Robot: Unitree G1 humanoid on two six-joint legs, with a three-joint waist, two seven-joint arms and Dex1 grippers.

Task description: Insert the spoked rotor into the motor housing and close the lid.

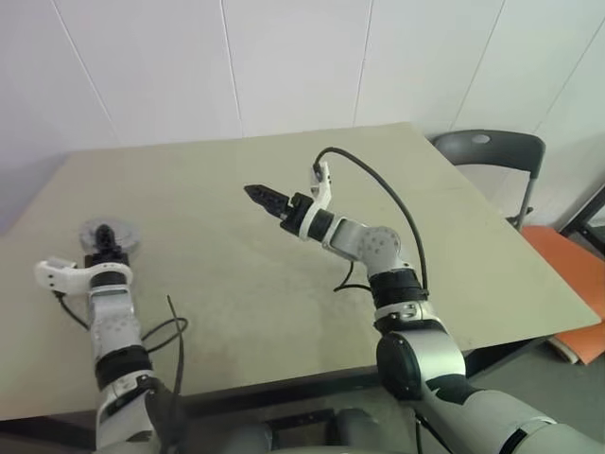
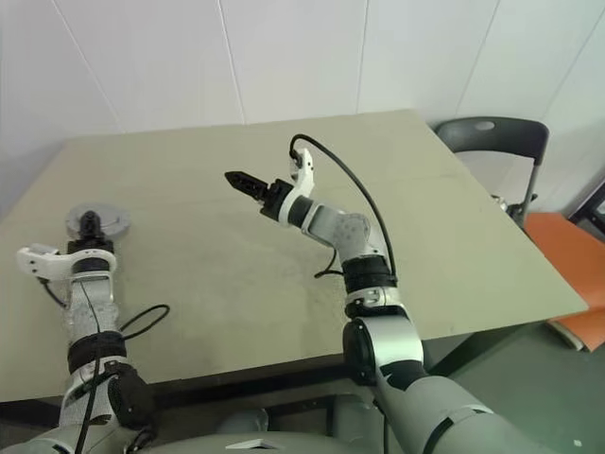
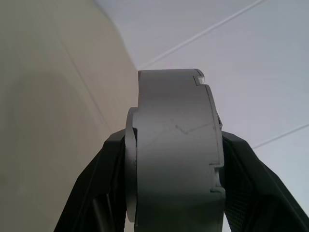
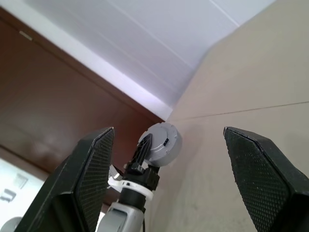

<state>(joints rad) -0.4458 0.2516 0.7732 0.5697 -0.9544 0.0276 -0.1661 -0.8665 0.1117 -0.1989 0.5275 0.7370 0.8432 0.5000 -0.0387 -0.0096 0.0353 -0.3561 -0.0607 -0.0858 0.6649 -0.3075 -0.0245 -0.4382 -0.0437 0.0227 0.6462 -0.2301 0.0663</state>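
My left gripper (image 1: 107, 250) is at the table's (image 1: 236, 284) far left, shut on the motor housing (image 3: 174, 154), a round grey puck. In the left wrist view the puck is edge-on, with a black finger (image 3: 96, 193) pressed against each flat face. A thinner grey disc lies flush on one face; I cannot tell whether it is the lid. The spoked rotor is hidden. From the right wrist view the housing (image 4: 163, 144) appears held near the table's edge. My right gripper (image 1: 257, 195) hangs over the table's middle, pointing left toward the housing, open with nothing between its fingers (image 4: 91, 174).
A dark chair (image 1: 487, 151) stands past the table's right far corner, and an orange object (image 1: 572, 274) lies on the floor to the right. Loose black cables (image 1: 161, 331) hang by my left arm. White wall panels rise behind the table.
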